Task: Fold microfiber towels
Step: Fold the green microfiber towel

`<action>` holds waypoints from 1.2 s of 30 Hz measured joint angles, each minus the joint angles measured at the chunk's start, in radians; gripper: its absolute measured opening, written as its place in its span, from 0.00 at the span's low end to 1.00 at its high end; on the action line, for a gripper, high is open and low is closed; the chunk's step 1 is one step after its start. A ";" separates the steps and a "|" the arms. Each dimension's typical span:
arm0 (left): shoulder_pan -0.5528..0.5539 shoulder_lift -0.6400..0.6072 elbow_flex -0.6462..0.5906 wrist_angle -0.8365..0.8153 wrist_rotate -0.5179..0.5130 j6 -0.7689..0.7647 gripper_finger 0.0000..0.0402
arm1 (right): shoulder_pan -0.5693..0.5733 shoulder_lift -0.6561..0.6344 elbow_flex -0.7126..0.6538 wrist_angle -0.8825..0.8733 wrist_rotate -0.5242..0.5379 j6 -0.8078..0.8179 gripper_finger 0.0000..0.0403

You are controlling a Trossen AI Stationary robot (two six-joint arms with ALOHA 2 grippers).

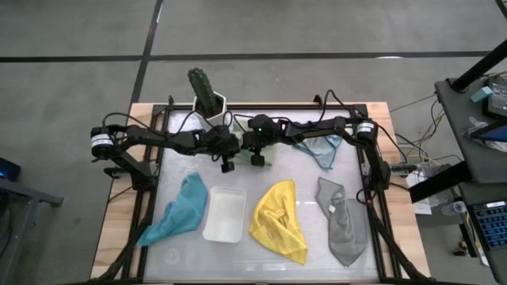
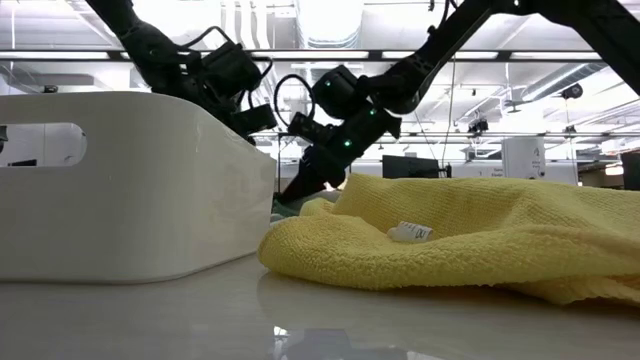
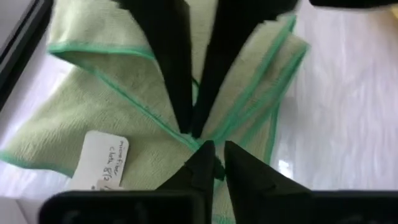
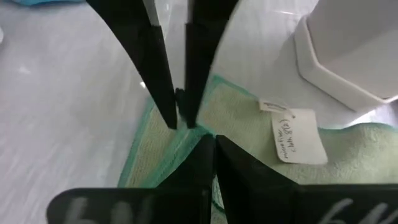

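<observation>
Centrally, at the desk's (image 1: pixel 261 257) far side, we see the pale green towel (image 3: pixel 112 118) lying partly folded, our left gripper (image 3: pixel 214 163) barely parted over its edge and our right gripper (image 4: pixel 208 140) clenched on its hem.

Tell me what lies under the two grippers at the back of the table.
Under the left gripper and right gripper, whose tips meet, lies the pale green towel, partly folded, with a white tag. From above, the arms hide most of it.
</observation>
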 joint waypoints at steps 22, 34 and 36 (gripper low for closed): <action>0.007 0.000 -0.044 -0.004 -0.039 -0.027 0.39 | 0.000 0.008 -0.001 -0.001 -0.014 -0.005 0.02; 0.014 0.083 -0.049 0.058 -0.031 -0.077 0.39 | 0.001 0.030 -0.002 0.005 -0.014 0.003 0.02; 0.014 0.091 -0.050 0.082 -0.031 -0.076 0.39 | 0.001 0.030 -0.002 0.005 -0.014 0.002 0.02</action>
